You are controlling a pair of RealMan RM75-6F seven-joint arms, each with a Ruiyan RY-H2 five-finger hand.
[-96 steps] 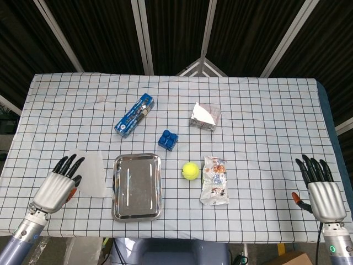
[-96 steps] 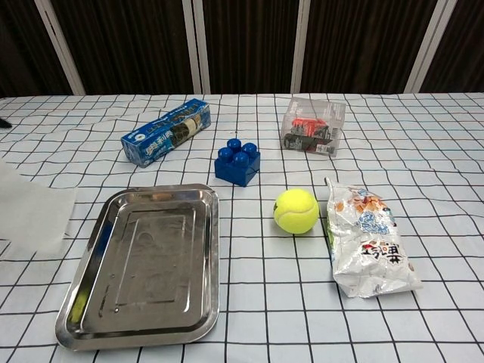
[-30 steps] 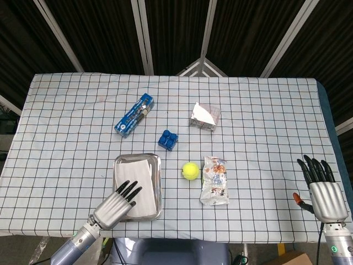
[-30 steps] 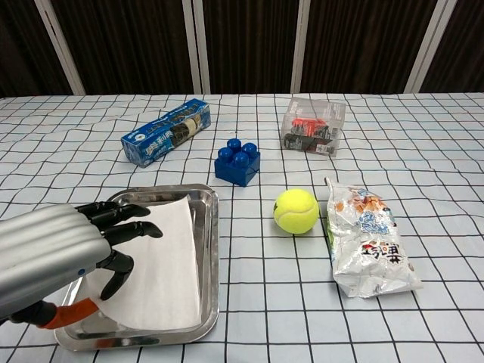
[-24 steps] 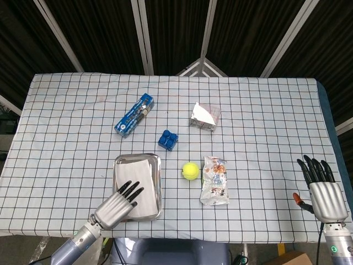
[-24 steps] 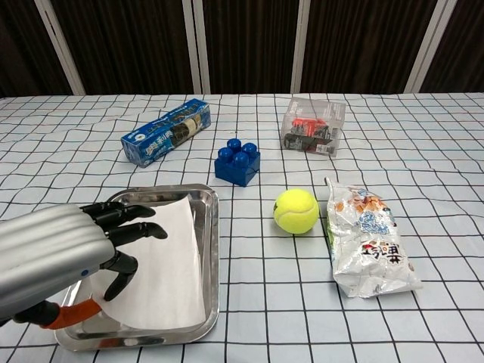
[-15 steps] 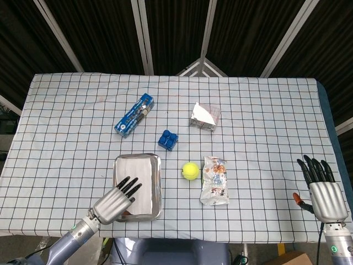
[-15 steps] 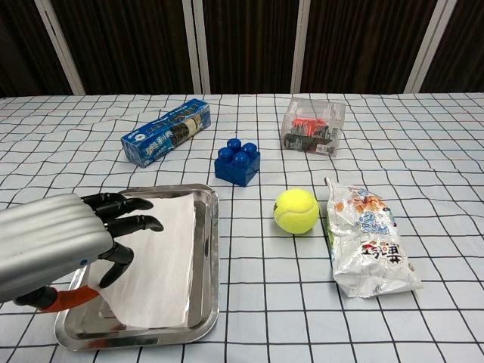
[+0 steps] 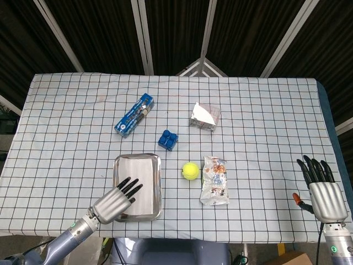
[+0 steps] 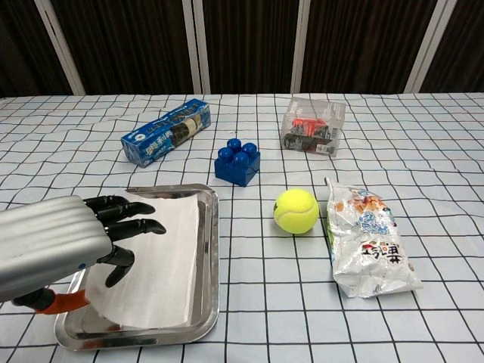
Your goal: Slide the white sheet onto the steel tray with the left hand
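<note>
The thin white paper sheet (image 10: 155,261) lay inside the rectangular steel tray (image 10: 206,302) at the desk's near-left. The left robot hand (image 10: 57,246) was released, fingers (image 10: 125,216) spread over the sheet. The right robot hand (image 9: 322,193) was released, fingers apart, at the near-right edge.

The silver left hand (image 9: 115,202) with black fingers (image 10: 125,215) lies palm down, fingers spread and pointing forward, its grey forearm slanting in from the lower left. The silver right hand (image 9: 323,193) hovers above the table, black fingers apart, holding nothing.
</note>
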